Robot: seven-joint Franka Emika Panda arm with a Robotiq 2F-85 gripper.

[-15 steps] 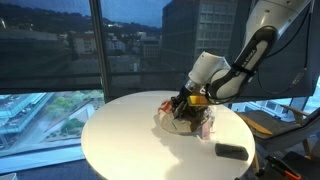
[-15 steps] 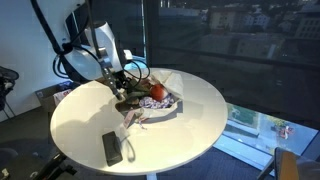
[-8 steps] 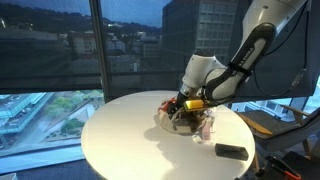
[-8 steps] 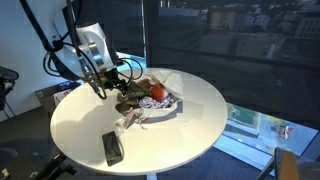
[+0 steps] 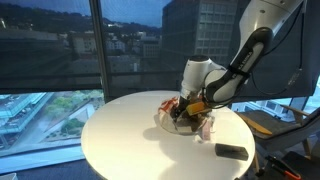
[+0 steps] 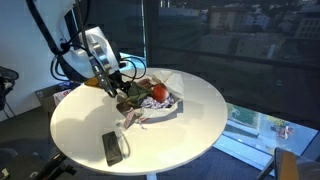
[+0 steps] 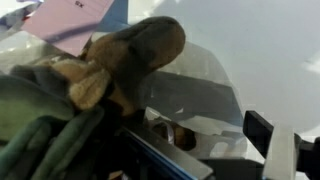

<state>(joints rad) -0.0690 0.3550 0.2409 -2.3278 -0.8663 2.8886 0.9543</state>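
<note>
My gripper [image 5: 183, 108] hangs low over a clear plastic container [image 5: 170, 122] of soft toys near the middle of the round white table [image 5: 120, 135]. In the wrist view a brown plush toy [image 7: 140, 50] and a green plush toy [image 7: 40, 120] lie close in front of the gripper [image 7: 205, 140]. Its jaws stand wide apart with only crinkled clear plastic [image 7: 195, 95] between them. A red ball [image 6: 157, 92] rests in the container [image 6: 165, 110] just beyond the gripper [image 6: 118, 92]. Nothing is held.
A flat black device lies on the table, seen in both exterior views [image 5: 231, 151] [image 6: 112, 147]. A pink sheet [image 7: 75, 15] shows behind the toys. Large windows [image 5: 60, 50] stand close behind the table. A chair stands beyond the arm.
The jaws have spread from partly closed to wide apart. The hand has shifted slightly by the container's rim, back toward the toys.
</note>
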